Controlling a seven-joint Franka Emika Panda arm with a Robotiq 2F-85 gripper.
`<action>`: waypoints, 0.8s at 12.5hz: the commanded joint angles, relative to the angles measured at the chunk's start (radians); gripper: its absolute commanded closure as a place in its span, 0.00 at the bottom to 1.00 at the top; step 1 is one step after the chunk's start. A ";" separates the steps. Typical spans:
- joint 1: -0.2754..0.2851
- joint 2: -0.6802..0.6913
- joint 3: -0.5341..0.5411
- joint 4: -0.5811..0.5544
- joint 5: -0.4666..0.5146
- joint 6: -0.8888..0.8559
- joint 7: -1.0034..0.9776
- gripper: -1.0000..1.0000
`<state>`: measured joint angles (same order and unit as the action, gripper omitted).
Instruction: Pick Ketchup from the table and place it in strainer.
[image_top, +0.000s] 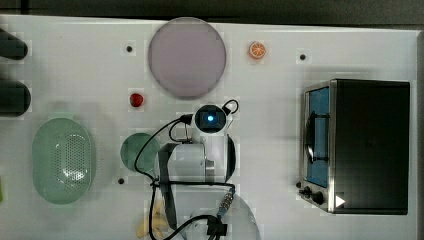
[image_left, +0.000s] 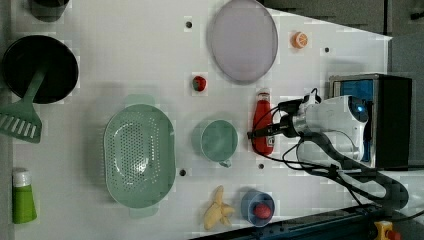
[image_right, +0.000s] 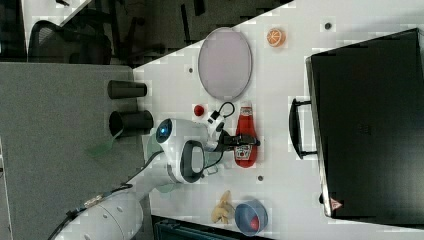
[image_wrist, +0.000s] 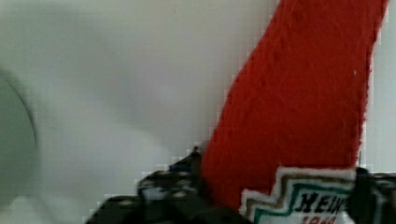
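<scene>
Presently, the Ketchup (image_left: 262, 121) is seen lying on the counter (image_left: 125, 55), straddled by the end effector (image_left: 261, 133); whether it is clamped cannot be told. Lifting and placement in the strainer (image_left: 139, 155) remain.

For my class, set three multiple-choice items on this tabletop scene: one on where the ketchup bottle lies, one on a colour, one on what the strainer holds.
1. In the left view, the Ketchup lies
A. inside the strainer
B. on the table between the cup and the toaster oven
C. on the plate

2. The strainer is
A. pale green
B. blue
C. black

3. The strainer is
A. holding the banana
B. holding the bottle
C. empty

Answers:
1 B: the bottle lies flat on the white table, with the cup on the left view's left and the toaster oven on its right, and the gripper straddles it.
2 A: its perforated oval bowl is pale green.
3 C: only its bare perforated bottom shows.
</scene>
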<state>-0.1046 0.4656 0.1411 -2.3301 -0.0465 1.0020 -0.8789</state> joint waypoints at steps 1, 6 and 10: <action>-0.008 -0.054 0.004 0.031 0.003 -0.006 -0.045 0.37; -0.003 -0.300 0.036 0.054 0.004 -0.237 -0.030 0.37; 0.015 -0.515 0.104 0.137 0.007 -0.456 0.049 0.37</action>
<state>-0.1125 -0.0030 0.2084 -2.2422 -0.0469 0.5713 -0.8691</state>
